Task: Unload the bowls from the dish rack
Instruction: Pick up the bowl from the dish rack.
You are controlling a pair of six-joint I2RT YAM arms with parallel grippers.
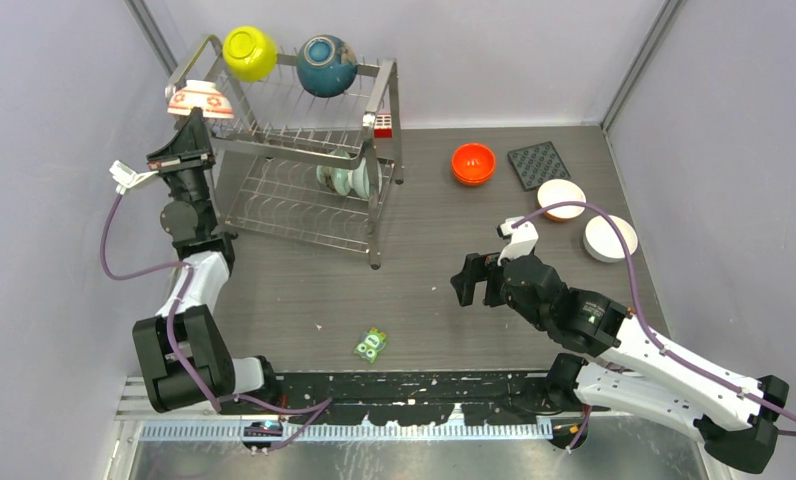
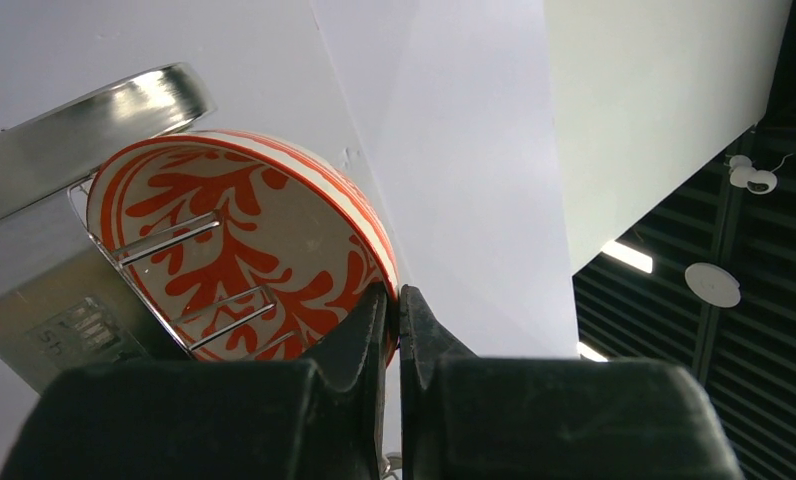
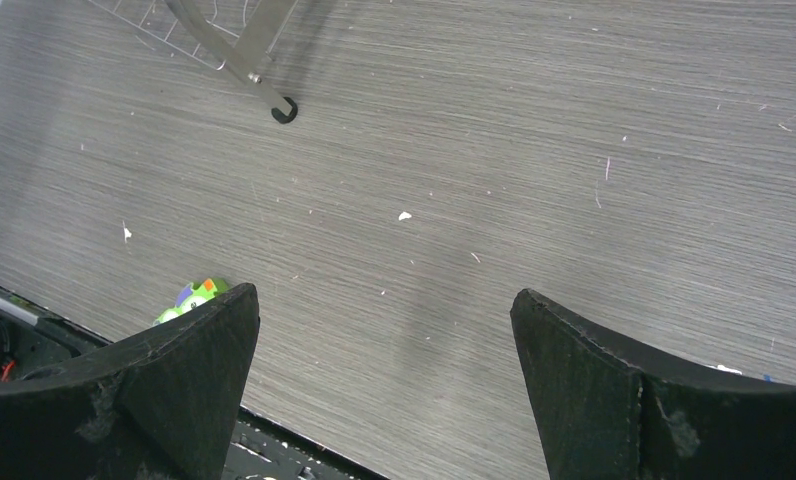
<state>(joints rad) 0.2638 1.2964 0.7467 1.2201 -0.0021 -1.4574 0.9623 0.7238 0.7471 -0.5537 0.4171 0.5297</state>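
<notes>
The steel wire dish rack [image 1: 304, 150] stands at the back left. On its top tier sit a yellow-green bowl [image 1: 250, 52], a dark teal-blue bowl [image 1: 326, 65] and a white bowl with red flowers [image 1: 200, 100] at the left end. A pale green bowl [image 1: 349, 178] stands in the lower tier. My left gripper [image 1: 192, 122] is shut on the flowered bowl's rim; in the left wrist view the gripper [image 2: 394, 300] pinches the rim of the bowl [image 2: 234, 250], which still rests on rack wires. My right gripper [image 1: 471, 280] is open and empty over bare table [image 3: 384, 305].
An orange bowl [image 1: 473, 163], two white bowls [image 1: 561, 199] [image 1: 610, 238] and a dark square mat [image 1: 539, 164] lie on the table at the right. A small green toy [image 1: 371, 344] lies near the front edge. A red-white block [image 1: 383, 125] is clipped on the rack.
</notes>
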